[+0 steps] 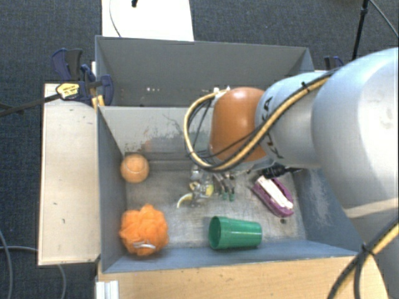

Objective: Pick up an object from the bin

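Observation:
My gripper (206, 189) is low over the middle of the bin floor, mostly hidden under the arm's orange cover. A small pale yellow curved thing (184, 200) lies just left of it, touching or nearly touching its tip. A green plastic cup (235, 233) lies on its side in front of the gripper, its mouth to the left. To the gripper's right a purple and white stapler-like thing (274, 195) lies slanted on the floor.
An orange ball (134, 167) rests at the back left by the bin wall. An orange mesh pouf (144, 229) sits in the front left corner. The arm and its cables cover the bin's right and back parts.

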Controlling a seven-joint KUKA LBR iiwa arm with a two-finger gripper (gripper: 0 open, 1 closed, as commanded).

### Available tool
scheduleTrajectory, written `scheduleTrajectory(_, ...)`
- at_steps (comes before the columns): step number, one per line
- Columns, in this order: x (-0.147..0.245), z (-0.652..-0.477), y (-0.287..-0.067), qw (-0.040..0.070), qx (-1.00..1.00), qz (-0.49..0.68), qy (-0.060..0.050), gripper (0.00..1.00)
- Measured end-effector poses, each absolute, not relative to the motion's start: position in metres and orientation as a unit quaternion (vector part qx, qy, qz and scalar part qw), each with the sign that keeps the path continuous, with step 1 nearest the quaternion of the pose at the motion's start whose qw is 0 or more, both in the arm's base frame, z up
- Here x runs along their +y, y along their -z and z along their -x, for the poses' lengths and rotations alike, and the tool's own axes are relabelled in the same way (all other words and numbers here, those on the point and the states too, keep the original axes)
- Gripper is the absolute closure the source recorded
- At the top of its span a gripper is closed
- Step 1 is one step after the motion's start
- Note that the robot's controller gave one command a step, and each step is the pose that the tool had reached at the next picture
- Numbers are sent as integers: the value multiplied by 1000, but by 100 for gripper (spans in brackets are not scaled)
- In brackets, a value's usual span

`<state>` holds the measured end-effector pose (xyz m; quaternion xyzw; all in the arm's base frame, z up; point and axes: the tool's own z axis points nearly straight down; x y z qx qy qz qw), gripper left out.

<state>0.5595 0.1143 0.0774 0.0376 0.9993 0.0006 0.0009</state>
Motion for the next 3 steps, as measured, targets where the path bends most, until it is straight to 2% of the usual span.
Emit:
scheduleTrajectory(1,125,-524,-172,1,999,-50,0,100)
scheduleTrajectory(2,125,-524,-172,1,999,-50,0,100)
scheduleTrajectory(3,116,-520,-214,-2,998,-57,0,100)
